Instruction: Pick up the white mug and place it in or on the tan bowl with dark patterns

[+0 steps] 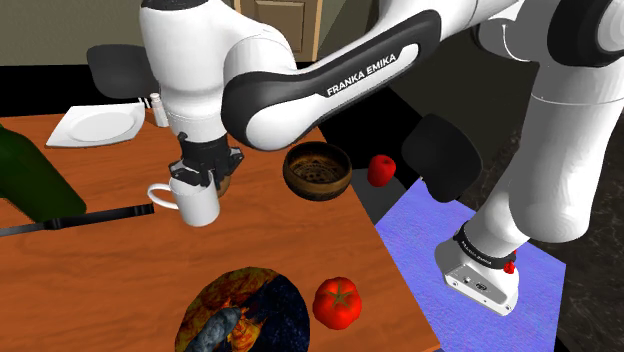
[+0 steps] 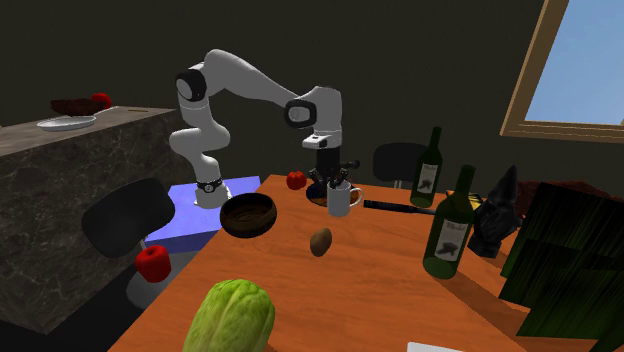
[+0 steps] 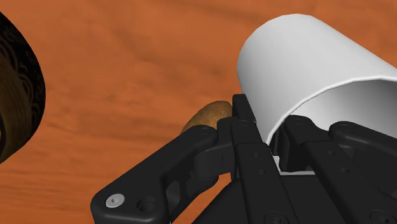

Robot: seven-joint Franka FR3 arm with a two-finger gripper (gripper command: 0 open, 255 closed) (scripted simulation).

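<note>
Wrist view: gripper (image 3: 270, 127) tight on rim of white mug (image 3: 305, 57), one finger inside, one outside.

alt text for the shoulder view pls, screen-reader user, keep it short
The black gripper of a white robot arm clasps the rim of an upright white mug over an orange-brown table. A brown patterned bowl sits right of the mug in this view, near the table edge; a red tomato lies nearer the camera.

worktop (image 2: 380, 290): orange wood | window (image 2: 588, 62): tan frame, blue sky, above worktop's far side | stone counter (image 2: 80, 190): beside worktop | black chair (image 2: 122, 218): at worktop edge | walls: dark, dim
</note>
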